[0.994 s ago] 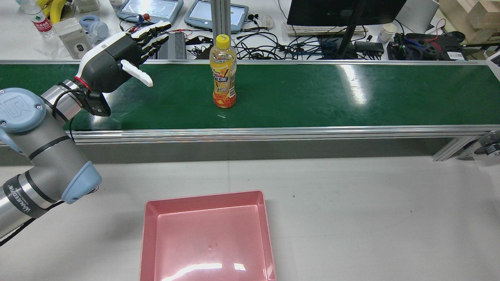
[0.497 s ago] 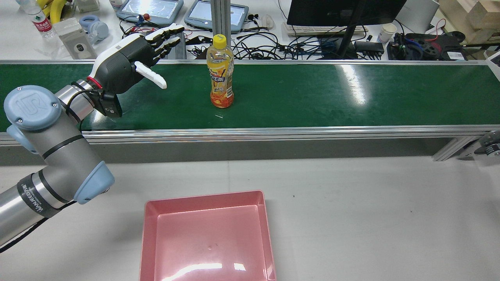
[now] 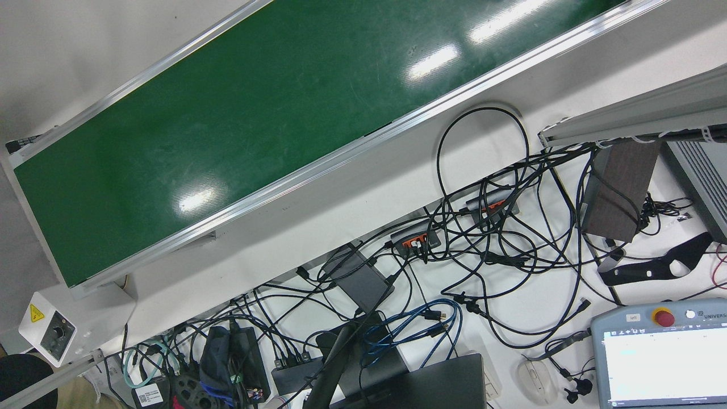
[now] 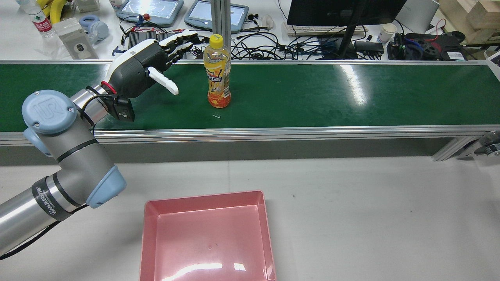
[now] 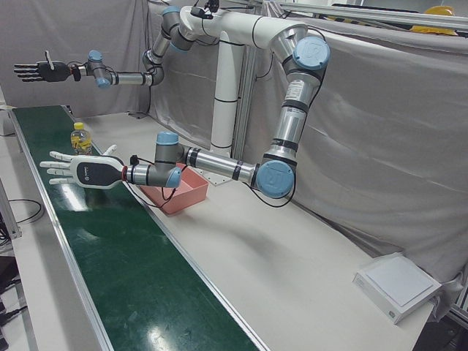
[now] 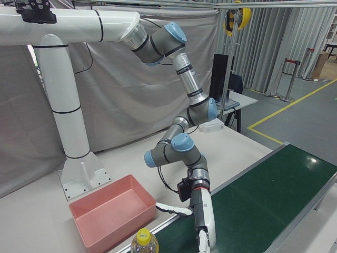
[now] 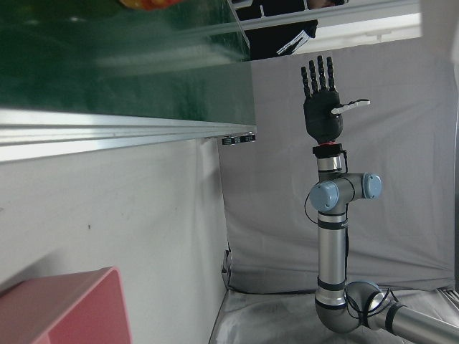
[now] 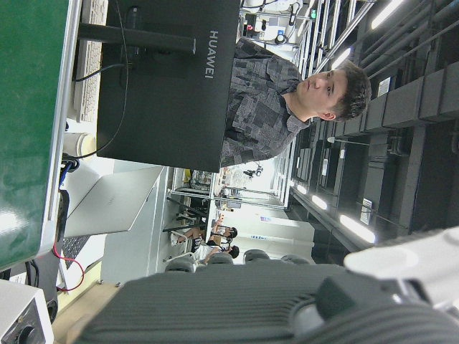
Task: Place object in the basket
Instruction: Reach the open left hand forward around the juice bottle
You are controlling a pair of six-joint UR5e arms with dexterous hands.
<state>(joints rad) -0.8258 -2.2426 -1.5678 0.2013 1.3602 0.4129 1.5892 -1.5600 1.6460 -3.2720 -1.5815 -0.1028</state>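
Orange drink bottle (image 4: 217, 72) upright on the green conveyor belt (image 4: 312, 97), around its mid-width, long axis vertical. Left hand (image 4: 146, 68) just beside it on the rear view's left, fingers spread, empty, clearly nearer. Right hand (image 5: 36, 71) raised, spread, well apart. Pink basket (image 4: 207, 238) empty on the worktop (image 4: 371, 210)

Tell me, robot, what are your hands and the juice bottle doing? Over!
Left hand open, beside the juice bottle, not touching. Right hand open, raised far off. Bottle upright on green belt; pink basket empty. Nothing between hand and bottle.
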